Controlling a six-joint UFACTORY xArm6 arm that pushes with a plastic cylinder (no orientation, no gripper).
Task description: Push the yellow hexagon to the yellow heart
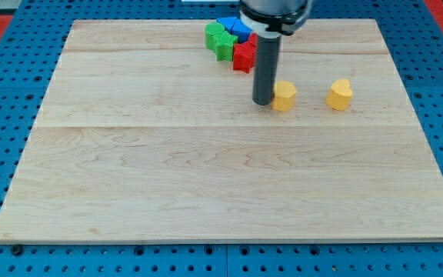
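Between the yellow hexagon [284, 96] and the yellow heart [340, 94] lay a stretch of bare worktop [206, 177], with nothing standing in that gap. My tip [264, 102] sat against the hexagon's side toward the view's left, so the line from tip through hexagon to heart was open. The only obstacles were a huddle of blocks near the view's top: two green blocks [218, 38], two blue blocks [237, 28] and two red blocks [244, 55], all behind the rod, apart from the hexagon.

Yellow hexagon [284, 96] flat on board, yellow heart [340, 94] near, to view's right
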